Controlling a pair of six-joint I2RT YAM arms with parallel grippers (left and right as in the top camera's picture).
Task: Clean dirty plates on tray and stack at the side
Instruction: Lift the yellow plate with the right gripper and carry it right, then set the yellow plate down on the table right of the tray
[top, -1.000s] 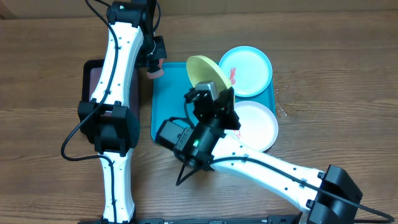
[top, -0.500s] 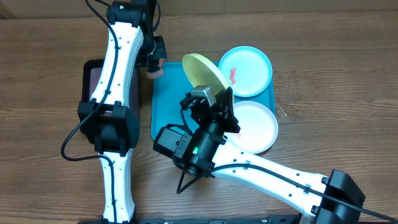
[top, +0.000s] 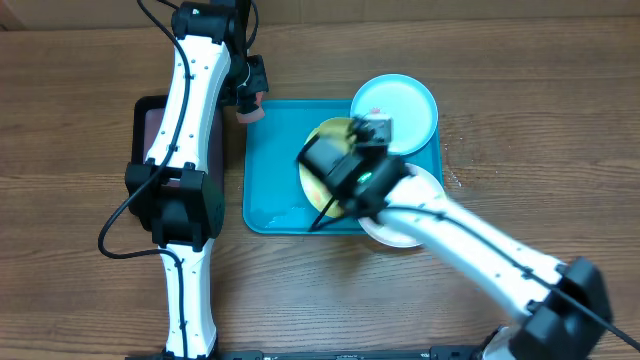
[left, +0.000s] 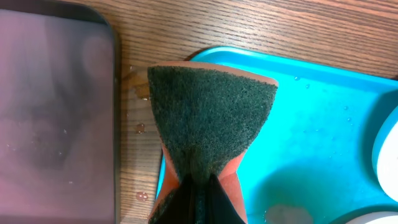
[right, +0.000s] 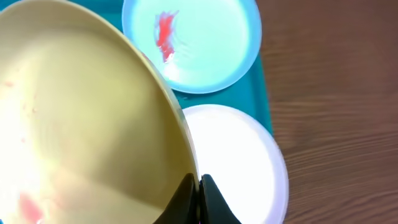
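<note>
Yellow-green plate (right: 81, 124) swung lower over turquoise tray (top: 272, 175), right tool (right: 199, 184) pinching its rim; left tool (left: 198, 182) clamped on fibrous sponge (left: 208, 106).

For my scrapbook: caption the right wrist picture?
Right gripper holds the yellow-green plate by its rim, beside red-smeared light blue plate and white plate.

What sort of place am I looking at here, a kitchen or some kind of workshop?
Probably a robot test bench staged for dishwashing, not a real kitchen: no sink shows, just a wooden table, a blue tray with plates, some smeared red, and a scrubbing sponge pinched in the left gripper.
</note>
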